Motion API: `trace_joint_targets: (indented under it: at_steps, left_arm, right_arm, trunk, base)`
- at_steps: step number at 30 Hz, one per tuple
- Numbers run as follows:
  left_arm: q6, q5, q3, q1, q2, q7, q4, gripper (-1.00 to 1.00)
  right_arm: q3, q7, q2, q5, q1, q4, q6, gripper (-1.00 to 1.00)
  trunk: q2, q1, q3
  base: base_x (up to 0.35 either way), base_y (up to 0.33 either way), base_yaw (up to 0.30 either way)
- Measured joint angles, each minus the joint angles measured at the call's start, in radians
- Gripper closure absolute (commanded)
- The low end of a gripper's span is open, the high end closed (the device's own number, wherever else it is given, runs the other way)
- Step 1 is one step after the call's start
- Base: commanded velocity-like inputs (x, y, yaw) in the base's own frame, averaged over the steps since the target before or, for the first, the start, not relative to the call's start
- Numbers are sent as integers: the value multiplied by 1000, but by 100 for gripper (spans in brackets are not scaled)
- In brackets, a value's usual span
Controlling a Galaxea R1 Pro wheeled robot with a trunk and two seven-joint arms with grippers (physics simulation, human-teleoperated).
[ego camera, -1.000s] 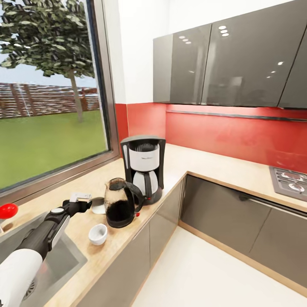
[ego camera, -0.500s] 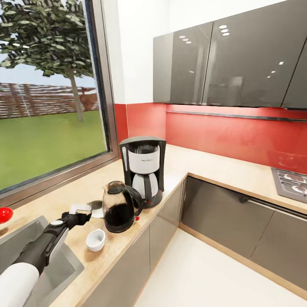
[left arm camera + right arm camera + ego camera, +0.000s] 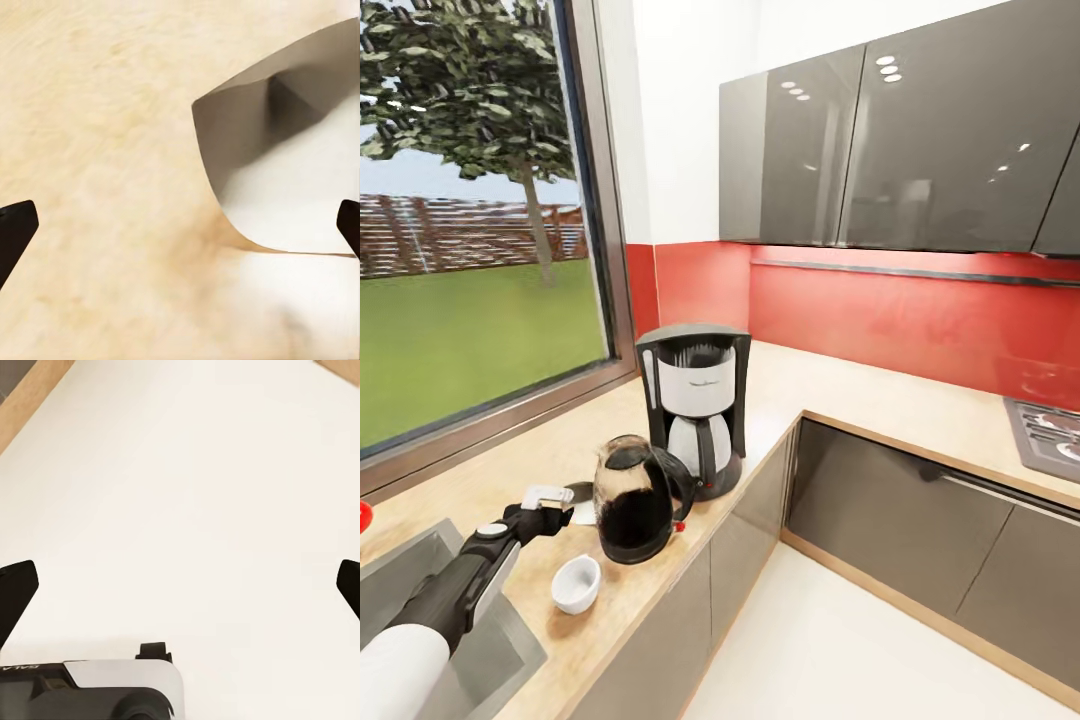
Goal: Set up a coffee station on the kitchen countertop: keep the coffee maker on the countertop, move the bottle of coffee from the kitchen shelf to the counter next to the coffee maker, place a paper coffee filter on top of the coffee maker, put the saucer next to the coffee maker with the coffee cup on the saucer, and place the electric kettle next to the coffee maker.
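Parted right tool (image 3: 180,585) above white floor (image 3: 195,472)

**Coffee things grouped on the counter**

The black-and-silver coffee maker (image 3: 695,408) stands upright on the pale kitchen countertop (image 3: 840,390) near its inner corner. Just left and nearer stands the glass electric kettle (image 3: 632,500). The white coffee cup (image 3: 576,584) sits upright nearer still. The paper coffee filter (image 3: 289,165) lies on the wood, left of the kettle.

Left arm (image 3: 455,590) stretches forward, its left gripper (image 3: 550,508) spread wide (right gripper (image 3: 180,585) likewise).
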Motion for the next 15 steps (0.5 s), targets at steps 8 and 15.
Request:
trace_joint_targets:
  at_steps: [8, 15]
  left_arm:
    - [0, 1, -1, 2, 0, 1, 1, -100]
    - [0, 0, -1, 3, 0, 1, 2, -100]
  right_arm:
    - [0, 0, 0, 0, 0, 0, 0, -100]
    - [0, 0, 0, 0, 0, 0, 0, -100]
  trunk:
    - [0, 0, 0]
    - [0, 0, 0]
  base:
    - [90, 0, 0]
    - [38, 0, 0]
